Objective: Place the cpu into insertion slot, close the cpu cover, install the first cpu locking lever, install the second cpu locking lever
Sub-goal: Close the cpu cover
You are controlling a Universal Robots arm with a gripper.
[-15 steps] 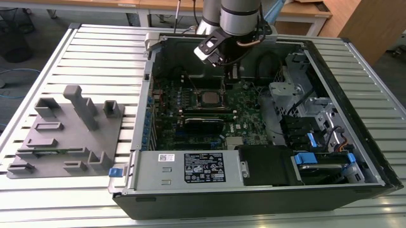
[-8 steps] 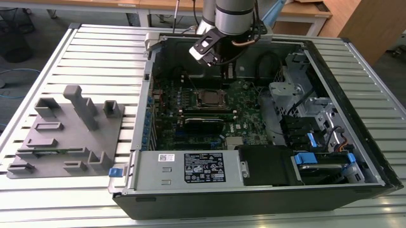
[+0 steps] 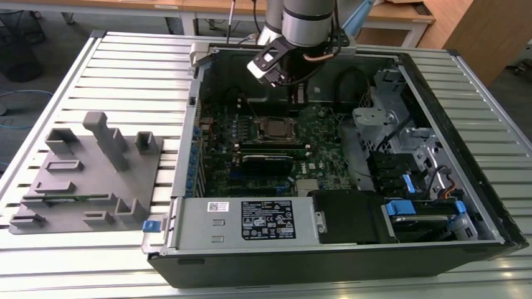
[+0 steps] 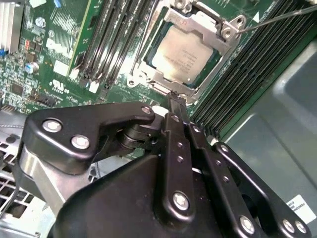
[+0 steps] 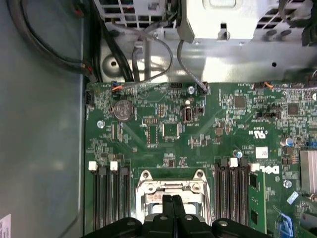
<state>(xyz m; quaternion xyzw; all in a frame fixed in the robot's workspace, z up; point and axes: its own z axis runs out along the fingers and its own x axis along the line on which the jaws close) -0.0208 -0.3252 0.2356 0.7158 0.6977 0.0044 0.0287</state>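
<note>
Though the cpu sits socketed under the cpu cover, a locking lever looks unlatched. The gripper is pressed together, empty.

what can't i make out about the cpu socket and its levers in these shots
First wrist view: the gripper covers the insertion slot's near half.
Second wrist view: a locking lever runs off the picture's edge, its end cut off.
Exterior view: the insertion slot is too small to tell whether levers are latched.

Even light, glare on metal bracket, shadowed case
</note>
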